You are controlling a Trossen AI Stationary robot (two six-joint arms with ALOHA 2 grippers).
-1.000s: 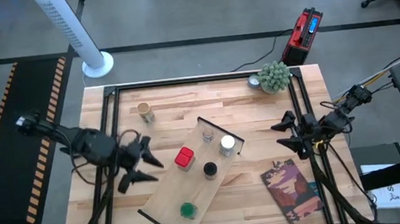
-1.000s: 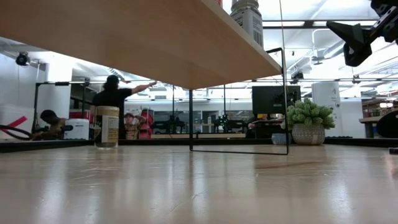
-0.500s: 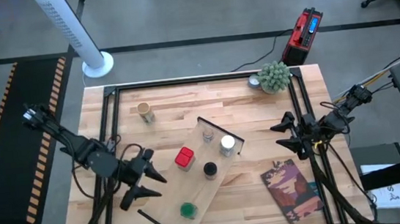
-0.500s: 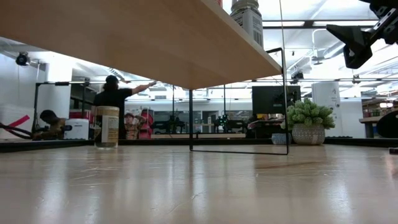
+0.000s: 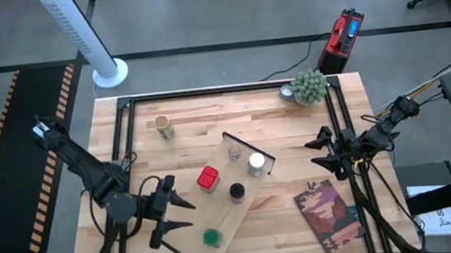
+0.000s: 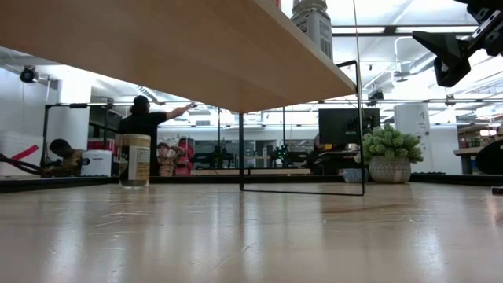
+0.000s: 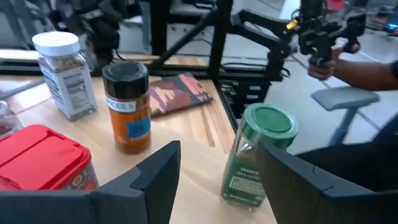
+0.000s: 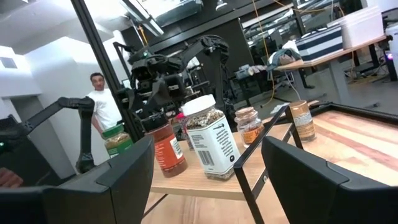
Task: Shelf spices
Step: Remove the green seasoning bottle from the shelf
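Progress: five spice jars stand on the shelf [image 5: 217, 206]: red [image 5: 207, 178], black-topped [image 5: 237, 192], white-topped [image 5: 256, 163], clear glass [image 5: 233, 152], green-topped [image 5: 211, 237]; tan-topped jar [image 5: 163, 127] remains on the table [image 5: 249, 112], far left; left tool [image 5: 173, 216] narrowly parted, empty, beside the green-topped jar; right tool [image 5: 321, 152] wide, idle.

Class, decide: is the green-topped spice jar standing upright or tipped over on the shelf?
Upright. The green-topped jar stands on its base on the shelf, lid uppermost; from above only its round lid shows.

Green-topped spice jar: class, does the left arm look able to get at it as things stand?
Probably yes. The left pincer stands open beside the green-topped spice jar at the shelf end, with nothing between them.
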